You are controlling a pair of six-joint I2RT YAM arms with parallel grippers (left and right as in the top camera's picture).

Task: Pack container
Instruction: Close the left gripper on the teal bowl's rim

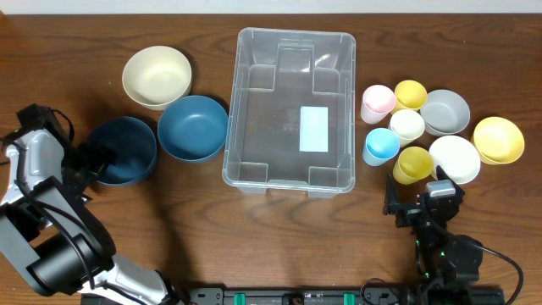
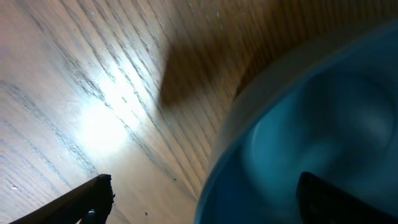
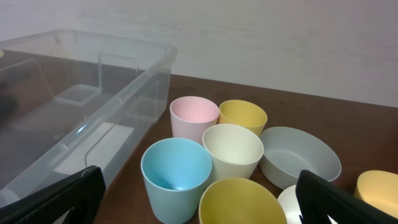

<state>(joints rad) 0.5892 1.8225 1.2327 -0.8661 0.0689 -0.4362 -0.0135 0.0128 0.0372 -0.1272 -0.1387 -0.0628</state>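
container [image 1: 288, 68] | clear plastic rectangular bin, white base label | upright, open, empty | table centre

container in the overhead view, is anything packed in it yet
No, the clear container is empty inside, with only the white label on its base showing.

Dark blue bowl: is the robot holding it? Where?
Not held. The left tool is open across the rim of the dark blue bowl. The right tool is empty.
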